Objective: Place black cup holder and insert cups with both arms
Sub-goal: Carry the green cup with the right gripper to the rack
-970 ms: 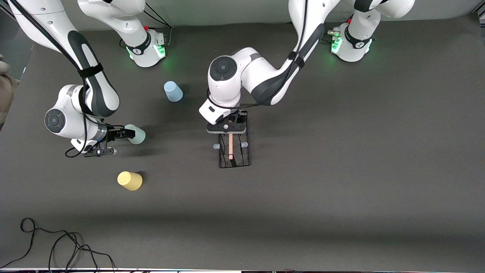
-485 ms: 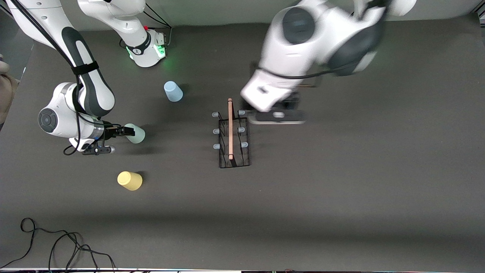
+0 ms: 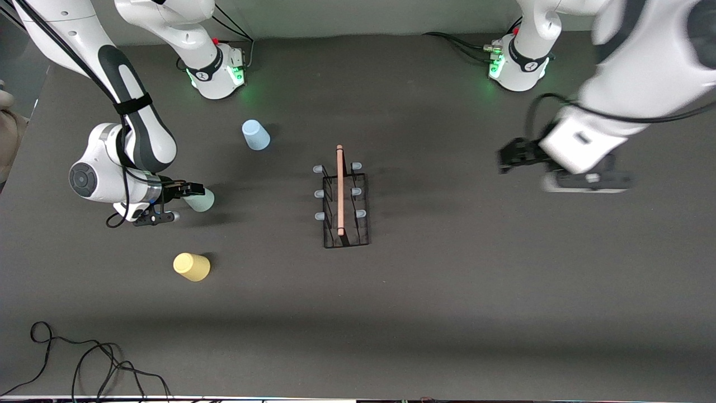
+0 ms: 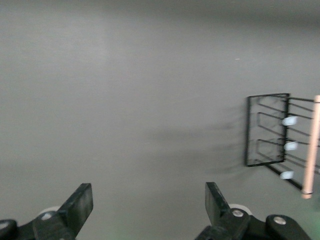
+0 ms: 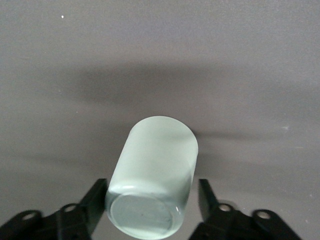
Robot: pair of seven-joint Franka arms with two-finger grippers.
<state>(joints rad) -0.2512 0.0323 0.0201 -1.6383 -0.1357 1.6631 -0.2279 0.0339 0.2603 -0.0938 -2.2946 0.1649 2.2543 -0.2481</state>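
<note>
We see right gripper jaws apart around pale green plastic tumbler, contact unclear. Left gripper jaws wide apart, empty, over bare dark worktop.

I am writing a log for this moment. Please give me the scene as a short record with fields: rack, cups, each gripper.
rack: black cup holder stands on the table, all pegs bare
green cup: pale green cup between the right gripper fingers
other cups: light blue cup and yellow cup on the table, toward the right arm's end
left gripper: left gripper open, empty, over bare table
</note>
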